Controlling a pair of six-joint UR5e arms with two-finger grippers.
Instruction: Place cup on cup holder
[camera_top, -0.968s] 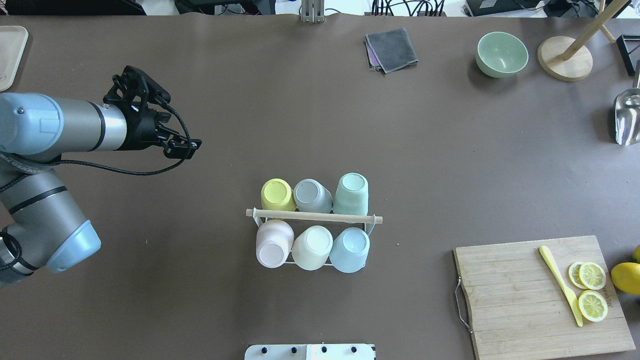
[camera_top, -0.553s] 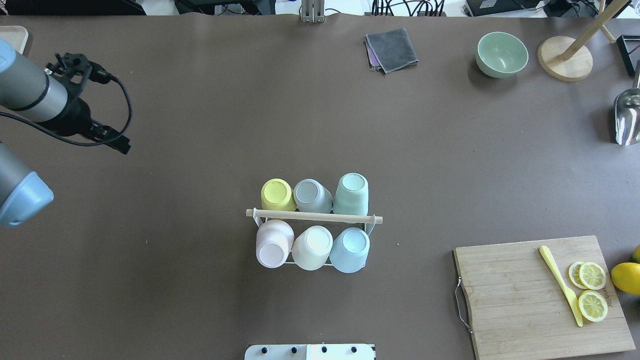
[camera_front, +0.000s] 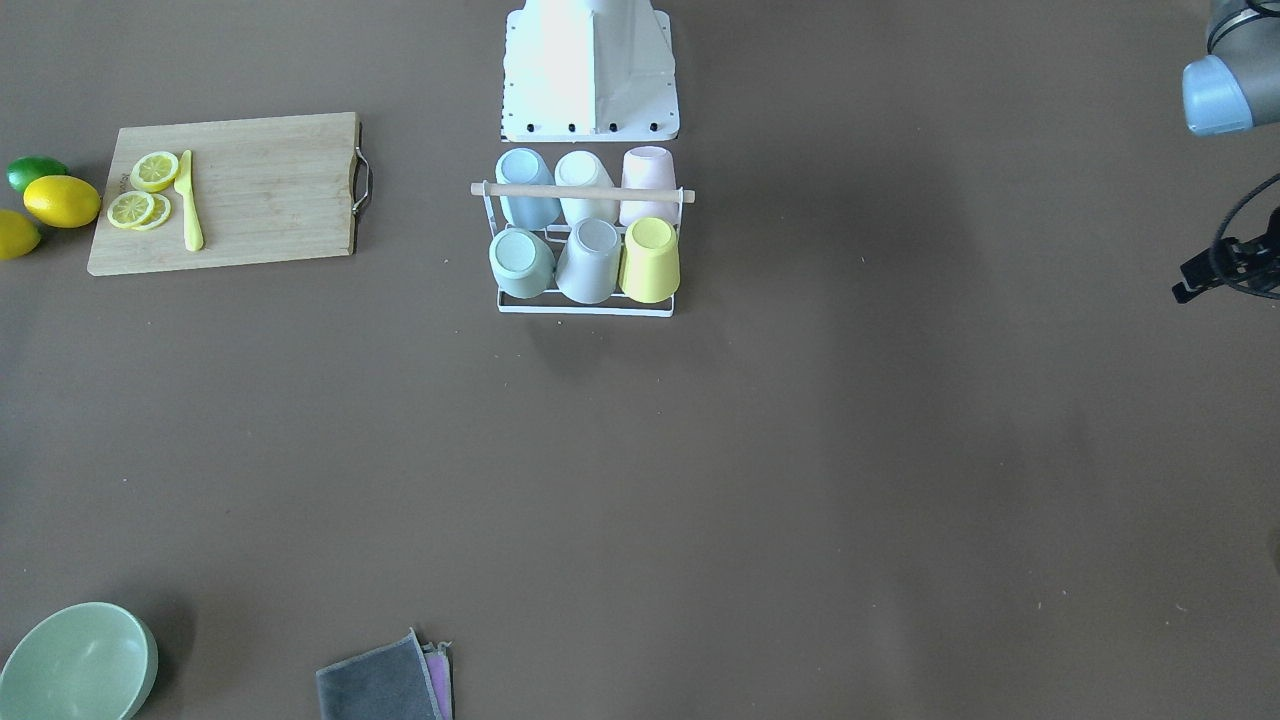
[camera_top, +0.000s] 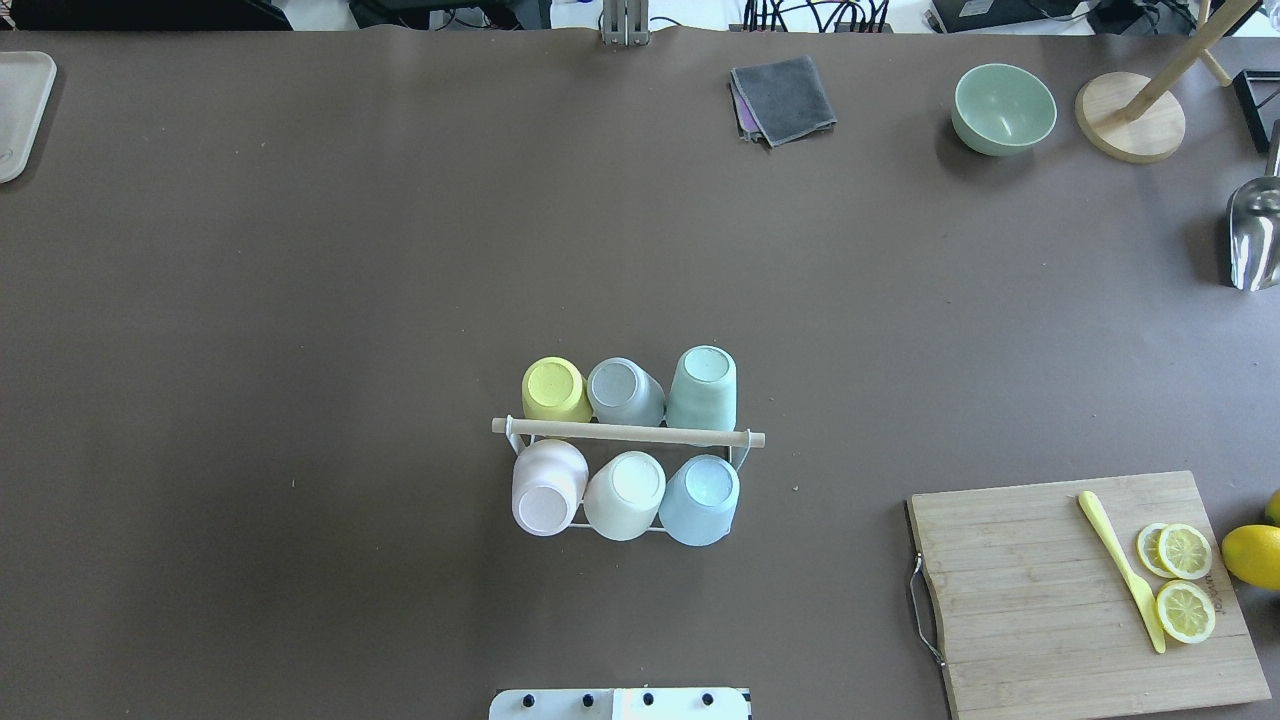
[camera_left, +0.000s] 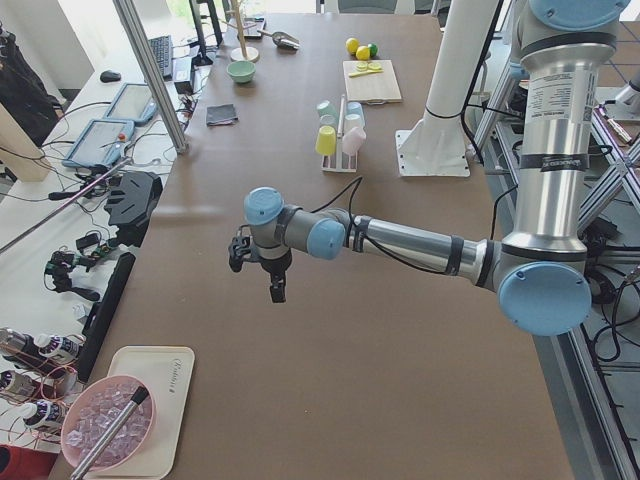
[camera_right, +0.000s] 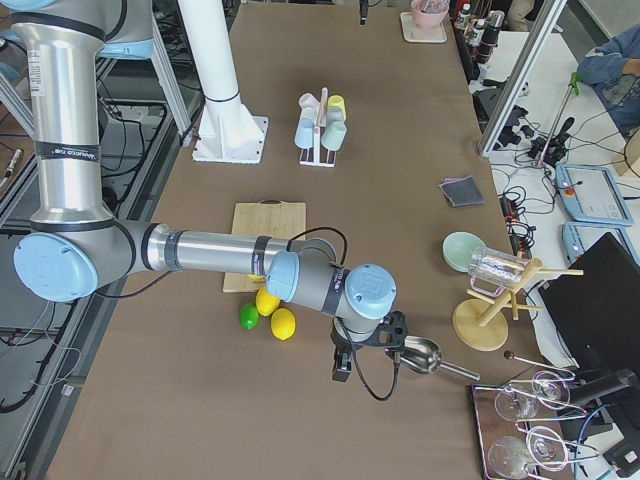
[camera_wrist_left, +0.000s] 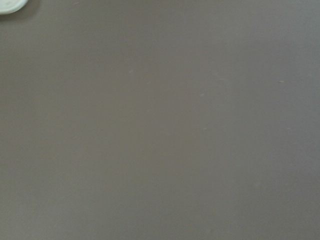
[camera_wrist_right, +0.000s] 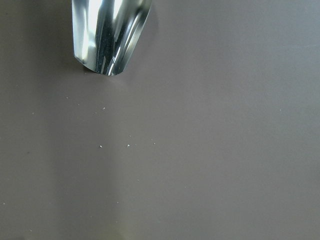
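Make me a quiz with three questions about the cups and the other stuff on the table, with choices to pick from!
1. Where is the yellow knife?
A. On the cutting board
B. In the green bowl
C. On the grey cloth

2. How many cups are on the rack?
A. Four
B. Six
C. Eight

3. How do the cups sit?
A. Lying flat on the table
B. Right way up
C. Upside down

Answers:
1. A, the knife lies on the board beside the lemon slices.
2. B, there are three cups on each side of the wooden rod.
3. C, their closed bottoms face up in the overhead view.
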